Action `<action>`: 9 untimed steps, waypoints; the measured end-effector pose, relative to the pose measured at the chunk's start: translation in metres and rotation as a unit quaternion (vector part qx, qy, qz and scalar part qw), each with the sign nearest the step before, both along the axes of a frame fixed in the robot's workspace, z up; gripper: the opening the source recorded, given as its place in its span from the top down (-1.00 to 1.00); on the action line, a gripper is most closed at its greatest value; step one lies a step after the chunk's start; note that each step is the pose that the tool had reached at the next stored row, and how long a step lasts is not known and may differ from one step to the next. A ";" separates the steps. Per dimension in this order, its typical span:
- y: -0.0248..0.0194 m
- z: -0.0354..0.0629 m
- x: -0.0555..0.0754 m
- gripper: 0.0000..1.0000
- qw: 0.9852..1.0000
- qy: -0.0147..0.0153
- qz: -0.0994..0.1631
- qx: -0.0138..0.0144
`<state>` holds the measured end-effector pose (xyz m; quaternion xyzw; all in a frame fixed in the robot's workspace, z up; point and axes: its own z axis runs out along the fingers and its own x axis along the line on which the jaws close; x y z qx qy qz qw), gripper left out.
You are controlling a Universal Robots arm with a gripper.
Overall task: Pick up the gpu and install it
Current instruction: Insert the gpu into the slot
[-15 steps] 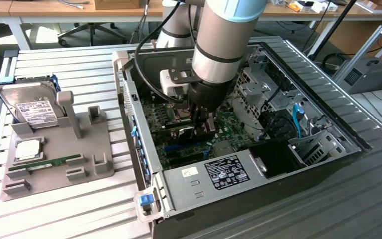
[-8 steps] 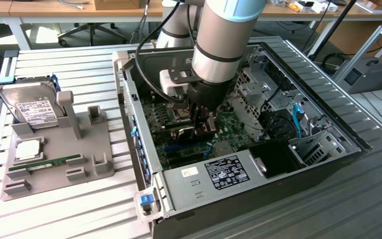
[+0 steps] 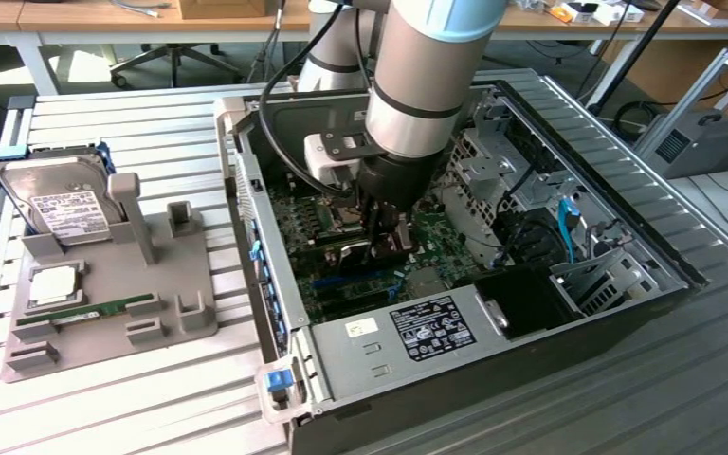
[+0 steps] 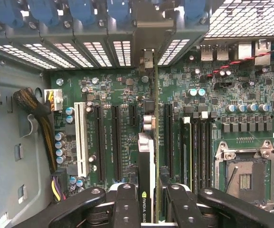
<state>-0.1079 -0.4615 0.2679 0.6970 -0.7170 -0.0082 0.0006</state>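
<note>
The gripper (image 4: 151,192) reaches down inside the open computer case (image 3: 465,327) and is closed narrowly on the gpu (image 4: 146,152), one finger on each face. The card stands on edge over the green motherboard (image 4: 127,90), among the long black expansion slots, its far end reaching the rear slot openings. Whether it is seated, I cannot tell. On the bench (image 3: 149,123), a grey fixture (image 3: 174,284) carries a hard drive (image 3: 63,204) and a RAM stick (image 3: 86,311)
</note>
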 end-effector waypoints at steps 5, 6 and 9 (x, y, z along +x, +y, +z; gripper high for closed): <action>0.0001 -0.0001 0.000 0.45 1.000 0.000 0.000 0.000; 0.0001 -0.0002 0.000 0.45 1.000 0.000 0.000 0.000; 0.0006 -0.0008 0.000 0.45 1.000 0.000 0.002 0.000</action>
